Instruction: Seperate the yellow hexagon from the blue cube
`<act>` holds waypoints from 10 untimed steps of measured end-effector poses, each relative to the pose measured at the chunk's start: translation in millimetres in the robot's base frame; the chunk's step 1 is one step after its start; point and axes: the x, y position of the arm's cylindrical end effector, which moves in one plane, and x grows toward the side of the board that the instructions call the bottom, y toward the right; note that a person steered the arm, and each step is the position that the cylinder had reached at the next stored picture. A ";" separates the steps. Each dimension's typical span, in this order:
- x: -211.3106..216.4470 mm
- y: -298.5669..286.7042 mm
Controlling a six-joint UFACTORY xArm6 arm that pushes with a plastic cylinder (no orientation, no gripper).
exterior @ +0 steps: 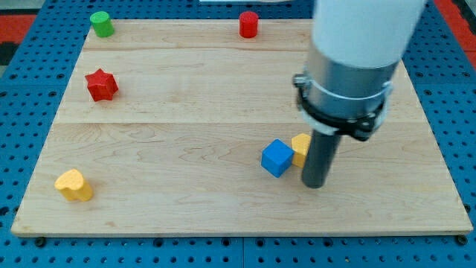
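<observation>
The blue cube [277,158] sits on the wooden board right of centre, toward the view's bottom. The yellow hexagon [300,148] lies against the cube's right side, touching it, and is partly hidden by my rod. My tip [314,185] rests on the board just right of and below the hexagon, and right of the blue cube. Whether the rod touches the hexagon I cannot tell.
A green cylinder [101,24] stands at the top left and a red cylinder [248,24] at the top middle. A red star [101,85] lies at the left. A yellow heart-like block [74,184] lies at the bottom left. The board's [186,97] edges border a blue pegboard.
</observation>
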 end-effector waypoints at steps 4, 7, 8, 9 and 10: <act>-36.6 -52.1; -51.8 -38.8; -50.8 -3.5; -15.6 -11.1; -0.9 14.9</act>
